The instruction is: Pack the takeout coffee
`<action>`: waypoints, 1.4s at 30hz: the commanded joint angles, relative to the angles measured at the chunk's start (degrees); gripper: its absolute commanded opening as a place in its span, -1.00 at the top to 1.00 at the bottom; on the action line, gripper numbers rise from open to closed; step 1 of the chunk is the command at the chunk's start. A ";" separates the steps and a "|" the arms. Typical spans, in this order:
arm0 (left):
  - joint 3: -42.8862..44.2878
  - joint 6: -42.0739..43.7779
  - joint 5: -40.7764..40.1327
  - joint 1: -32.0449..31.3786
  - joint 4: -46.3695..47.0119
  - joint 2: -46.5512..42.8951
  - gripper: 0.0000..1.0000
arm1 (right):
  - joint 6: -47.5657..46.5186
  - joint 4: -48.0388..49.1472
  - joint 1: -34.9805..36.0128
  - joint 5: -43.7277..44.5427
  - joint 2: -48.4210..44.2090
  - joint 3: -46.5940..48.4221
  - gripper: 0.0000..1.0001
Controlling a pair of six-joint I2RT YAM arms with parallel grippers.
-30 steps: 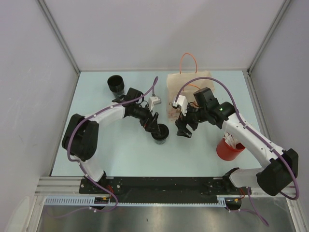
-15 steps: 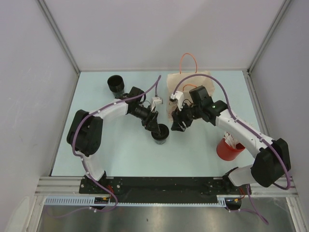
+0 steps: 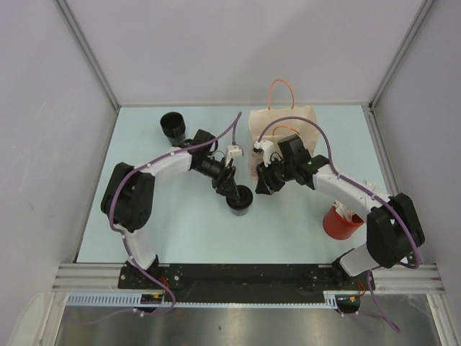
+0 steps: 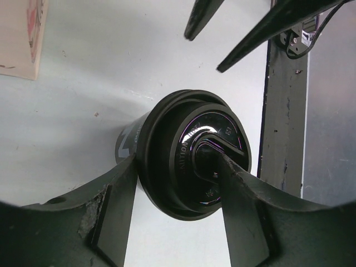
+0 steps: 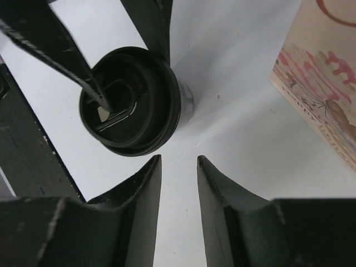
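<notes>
Our left end effector (image 3: 232, 189) is part open at the lidded cup (image 3: 240, 201), not yet in the bag (image 3: 285, 121); our right end effector (image 5: 178, 162) is narrowly spread, empty.

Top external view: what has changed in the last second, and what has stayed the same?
The left pincer narrowed at the lidded cup. The right pincer moved toward the cup, its jaws narrowing on nothing. Cup and bag stayed put.

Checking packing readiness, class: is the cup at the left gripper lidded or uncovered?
Lidded: the cup wears a black sip lid, clear in both wrist views.
</notes>
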 commanded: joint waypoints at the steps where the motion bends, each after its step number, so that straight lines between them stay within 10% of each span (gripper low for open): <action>1: -0.84 5.72 -6.21 -1.07 -2.45 3.60 -0.22 | 3.21 4.95 -0.22 1.61 1.34 -0.57 0.28; 42: -5.06 6.16 -12.45 -1.78 -1.05 2.45 -0.06 | 1.02 5.48 9.80 18.40 8.37 -0.48 0.35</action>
